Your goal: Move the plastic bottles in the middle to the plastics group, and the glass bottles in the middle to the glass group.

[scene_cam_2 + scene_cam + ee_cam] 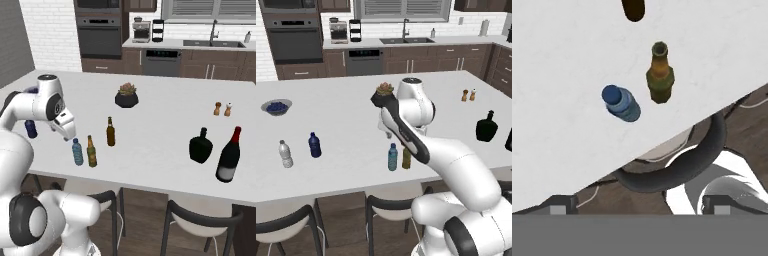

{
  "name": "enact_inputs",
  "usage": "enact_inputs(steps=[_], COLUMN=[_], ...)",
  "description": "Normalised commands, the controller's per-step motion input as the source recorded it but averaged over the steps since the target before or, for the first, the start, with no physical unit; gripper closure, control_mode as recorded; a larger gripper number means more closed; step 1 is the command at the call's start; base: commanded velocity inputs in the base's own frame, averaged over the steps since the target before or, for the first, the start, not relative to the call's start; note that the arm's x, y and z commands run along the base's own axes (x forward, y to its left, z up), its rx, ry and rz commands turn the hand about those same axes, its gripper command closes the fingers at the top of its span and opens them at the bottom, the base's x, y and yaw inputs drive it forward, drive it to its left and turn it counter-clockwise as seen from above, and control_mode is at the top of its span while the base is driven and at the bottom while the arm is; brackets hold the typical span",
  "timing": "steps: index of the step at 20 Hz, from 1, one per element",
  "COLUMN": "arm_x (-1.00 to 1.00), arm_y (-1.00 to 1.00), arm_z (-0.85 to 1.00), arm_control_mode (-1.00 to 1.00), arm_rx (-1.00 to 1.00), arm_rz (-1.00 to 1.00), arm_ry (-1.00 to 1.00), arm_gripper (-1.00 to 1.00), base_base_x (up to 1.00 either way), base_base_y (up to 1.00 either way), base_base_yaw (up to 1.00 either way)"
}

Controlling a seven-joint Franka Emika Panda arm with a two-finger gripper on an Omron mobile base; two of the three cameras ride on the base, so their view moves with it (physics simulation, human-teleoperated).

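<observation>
The teal-blue plastic bottle [392, 157] [77, 152] [622, 103] stands near the counter's front edge. The olive-green glass bottle [406, 158] [91, 151] [660, 75] is right beside it. The amber glass bottle [110, 131] stands a little farther back. My gripper [71, 135] [639, 204] hangs open and empty above the teal and olive bottles, pointing down at them. In the plastics group on the left are a clear whitish bottle [285, 153] and a navy bottle [314, 145]. On the right, a squat black bottle [486, 126] [200, 146] and a dark wine bottle [229, 155] form the glass group.
A potted plant [385, 90] [127, 96] stands mid-counter, with salt and pepper shakers [469, 94] at the far right and a bowl of blueberries [276, 106] at the far left. Chairs [682, 167] are tucked under the counter's front edge [356, 192].
</observation>
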Motion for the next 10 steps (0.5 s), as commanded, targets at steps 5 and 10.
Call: enact_inputs(steps=[5, 10], arm_x=[0.32, 0.12], arm_y=[0.0, -0.02], arm_z=[-0.23, -0.31], arm_control_mode=[-1.0, -1.0], arm_rx=[0.04, 0.0], arm_rz=[-0.21, -0.11], arm_ry=[0.03, 0.01], arm_gripper=[-1.0, -1.0], base_base_x=[0.0, 0.0], base_base_y=[0.0, 0.0], base_base_yaw=[0.0, 0.0])
